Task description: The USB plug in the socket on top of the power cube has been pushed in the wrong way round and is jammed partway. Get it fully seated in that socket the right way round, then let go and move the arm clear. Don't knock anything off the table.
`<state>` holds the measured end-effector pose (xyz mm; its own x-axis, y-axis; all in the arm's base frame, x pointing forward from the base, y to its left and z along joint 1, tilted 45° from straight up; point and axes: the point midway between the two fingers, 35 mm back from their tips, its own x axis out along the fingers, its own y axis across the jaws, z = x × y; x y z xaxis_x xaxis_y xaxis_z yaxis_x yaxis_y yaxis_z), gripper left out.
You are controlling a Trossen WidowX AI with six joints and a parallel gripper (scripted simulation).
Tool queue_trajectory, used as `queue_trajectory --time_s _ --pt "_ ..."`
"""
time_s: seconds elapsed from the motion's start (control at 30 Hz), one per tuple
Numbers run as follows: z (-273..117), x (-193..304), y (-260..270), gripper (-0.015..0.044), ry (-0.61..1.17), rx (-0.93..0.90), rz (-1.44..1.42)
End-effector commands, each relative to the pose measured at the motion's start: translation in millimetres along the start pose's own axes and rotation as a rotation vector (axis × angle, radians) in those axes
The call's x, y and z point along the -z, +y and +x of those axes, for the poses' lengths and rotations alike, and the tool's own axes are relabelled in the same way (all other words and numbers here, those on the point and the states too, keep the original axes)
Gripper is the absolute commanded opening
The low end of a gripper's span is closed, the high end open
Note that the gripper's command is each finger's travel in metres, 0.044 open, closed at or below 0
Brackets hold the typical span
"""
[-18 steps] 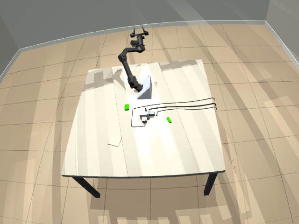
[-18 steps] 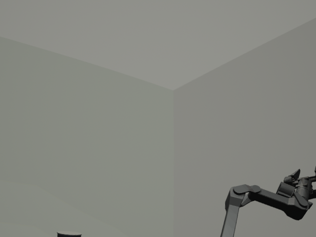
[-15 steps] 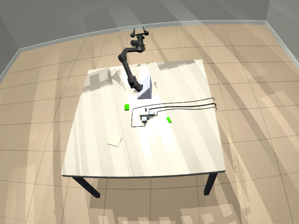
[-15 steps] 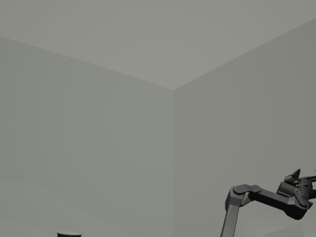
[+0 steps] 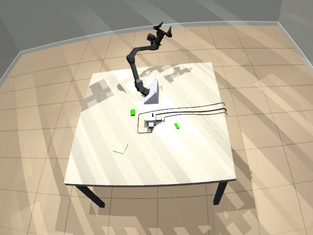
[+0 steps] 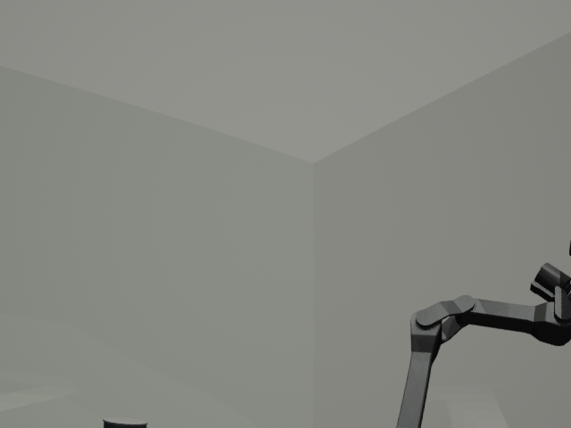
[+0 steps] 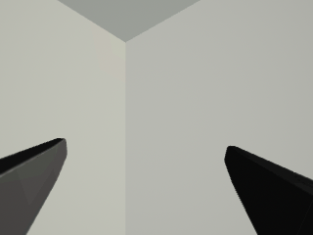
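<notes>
The power cube [image 5: 152,121] stands near the middle of the table in the top view, a small pale block. A small black USB plug [image 5: 152,115] stands up on its top; its orientation and depth in the socket are too small to tell. My gripper [image 5: 167,24] [image 7: 149,150] is wide open and empty, raised high beyond the table's far edge, well away from the cube and plug. In the wrist view only bare walls show between the fingers. The exterior view shows part of the arm, with the fingertips out of frame.
Two grey adapters [image 5: 150,125] [image 5: 158,118] sit at the cube's sides. Dark cables [image 5: 191,111] run right across the table [image 5: 161,164]. A green block [image 5: 132,112] lies left of the cube and another green block [image 5: 176,125] right. A thin pale square [image 5: 121,148] lies front left. The arm's wedge base [image 5: 153,94] stands behind.
</notes>
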<state>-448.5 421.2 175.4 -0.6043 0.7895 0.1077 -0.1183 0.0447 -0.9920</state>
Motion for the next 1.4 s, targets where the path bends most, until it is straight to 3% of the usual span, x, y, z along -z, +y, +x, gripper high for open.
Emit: queue_trajectory --time_s 0.0,0.33,0.67,1.03,1.37 --pt "6 73 21 0.0440 0.155 -0.110 0.202" --pt "-30 243 68 0.0440 0.623 -0.230 0.718" --pt "-142 399 104 0.0440 1.247 -0.075 1.265" --pt "-296 489 119 0.0440 1.872 0.444 1.647" --pt "-452 510 108 0.0440 2.376 1.344 1.718"
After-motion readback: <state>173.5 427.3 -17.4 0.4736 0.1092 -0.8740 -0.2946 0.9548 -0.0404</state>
